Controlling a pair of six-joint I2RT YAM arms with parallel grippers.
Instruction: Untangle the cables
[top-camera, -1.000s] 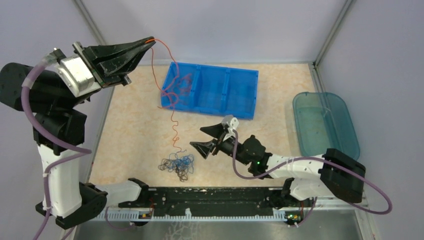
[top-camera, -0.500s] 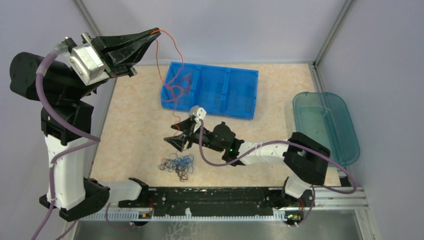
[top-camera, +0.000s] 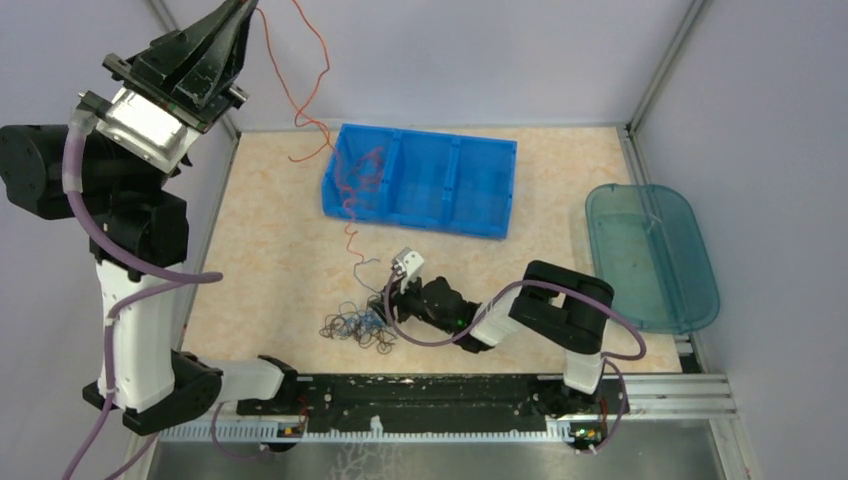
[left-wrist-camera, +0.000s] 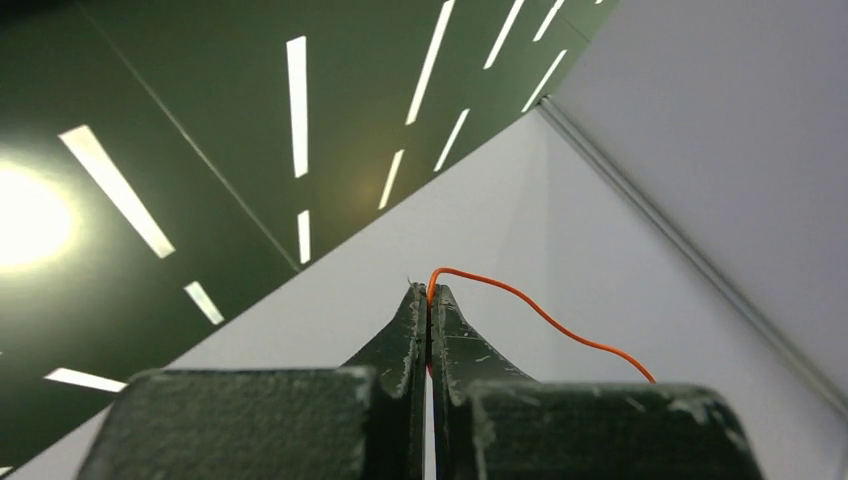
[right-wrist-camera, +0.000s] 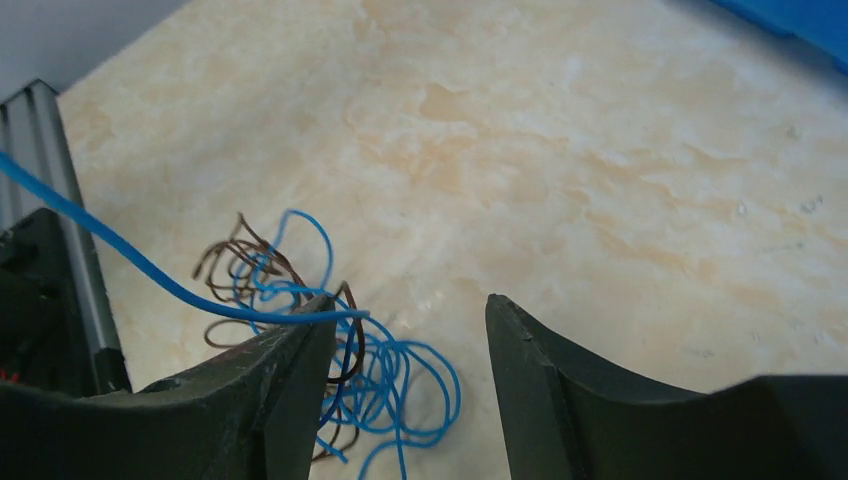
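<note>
Beige marbled worktop, grey walls around. Left gripper (left-wrist-camera: 429, 300), raised high over the far left corner, is pinched closed on an orange wire (top-camera: 300, 75) that trails down through the blue bin (top-camera: 480, 185) toward the clump of wires (top-camera: 357, 328) by the near edge. Right gripper (right-wrist-camera: 410, 312) hovers over that clump, jaws parted, gripping nothing; a blue strand (right-wrist-camera: 120, 250) lies across one finger (right-wrist-camera: 290, 380).
</note>
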